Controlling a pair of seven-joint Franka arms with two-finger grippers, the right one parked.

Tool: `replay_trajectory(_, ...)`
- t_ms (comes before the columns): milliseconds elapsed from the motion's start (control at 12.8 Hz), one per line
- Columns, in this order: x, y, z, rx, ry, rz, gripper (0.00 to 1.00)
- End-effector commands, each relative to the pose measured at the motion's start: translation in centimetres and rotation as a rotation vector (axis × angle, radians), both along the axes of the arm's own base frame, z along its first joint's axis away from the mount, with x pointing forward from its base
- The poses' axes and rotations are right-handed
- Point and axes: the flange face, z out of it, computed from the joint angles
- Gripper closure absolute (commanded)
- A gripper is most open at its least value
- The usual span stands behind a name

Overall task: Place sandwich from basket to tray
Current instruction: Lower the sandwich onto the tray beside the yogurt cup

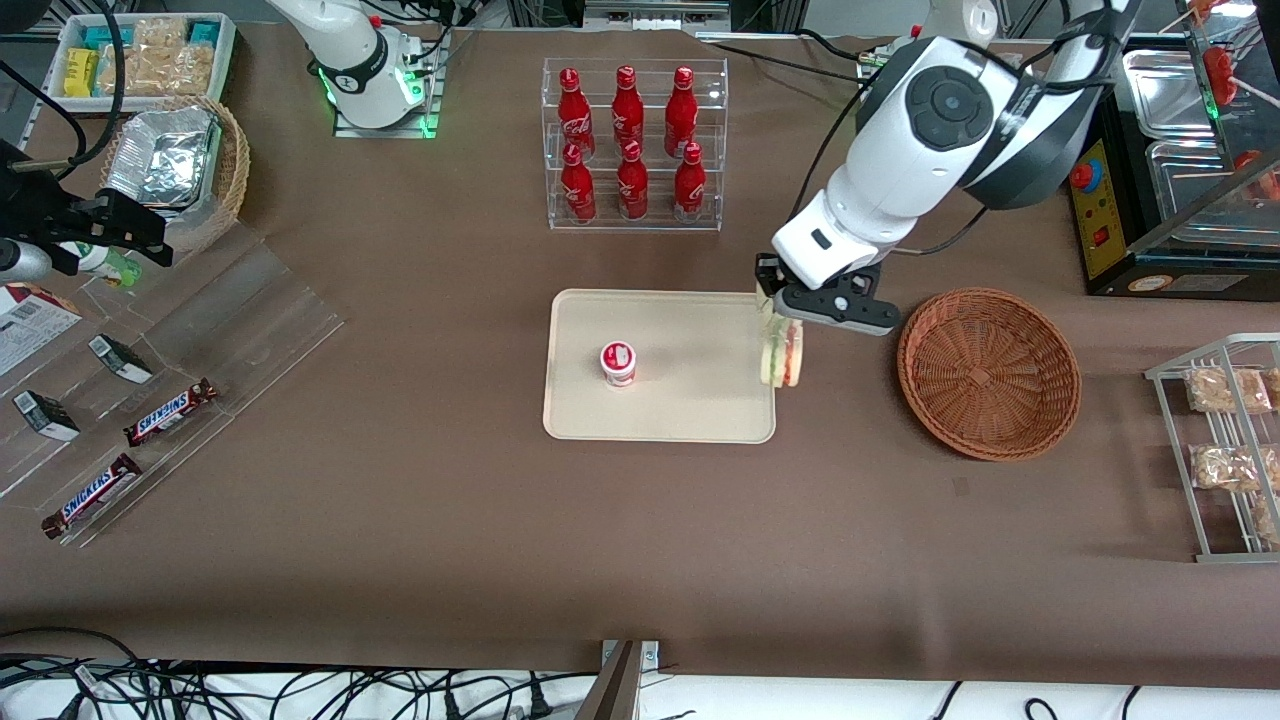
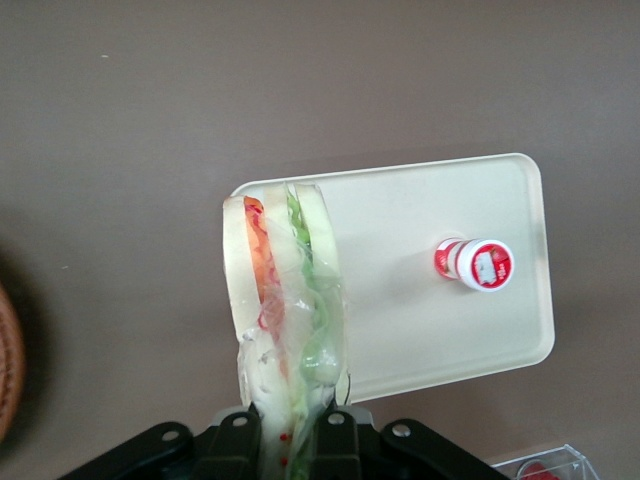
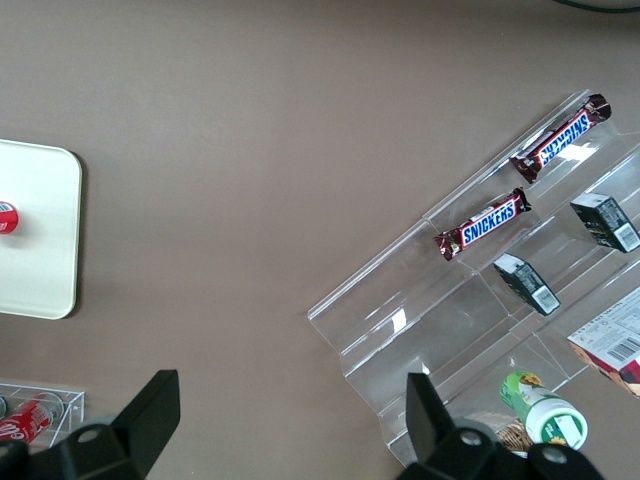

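My gripper (image 1: 782, 330) is shut on the sandwich (image 1: 781, 356), a wrapped wedge of white bread with green, red and pink filling. It hangs in the air over the edge of the cream tray (image 1: 680, 420) that faces the basket. In the left wrist view the sandwich (image 2: 285, 300) is pinched between the two black fingers (image 2: 338, 445), with the tray (image 2: 400, 330) below it. The reddish-brown wicker basket (image 1: 988, 372) stands empty beside the tray, toward the working arm's end of the table.
A small red-and-white cup (image 1: 618, 362) stands on the half of the tray away from the basket. A clear rack of red bottles (image 1: 632, 145) stands farther from the camera than the tray. A wire rack of snack packs (image 1: 1225, 440) is beside the basket. Snickers bars (image 1: 170, 412) lie toward the parked arm's end.
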Motion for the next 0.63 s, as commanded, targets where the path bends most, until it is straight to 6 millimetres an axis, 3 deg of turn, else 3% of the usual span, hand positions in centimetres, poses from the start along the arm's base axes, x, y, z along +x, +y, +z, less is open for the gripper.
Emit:
replay_trajectory(0,-0.9,-2.5,-4.4,0.000,-0.021,-0.001,1.00)
replay_trajectory(391,-1.7,-5.7,-13.4,0.062,-0.053,-0.018,1.00)
replay_trajectory(548,-2.1,-6.1,-16.8,0.113,-0.057,-0.027,1.00)
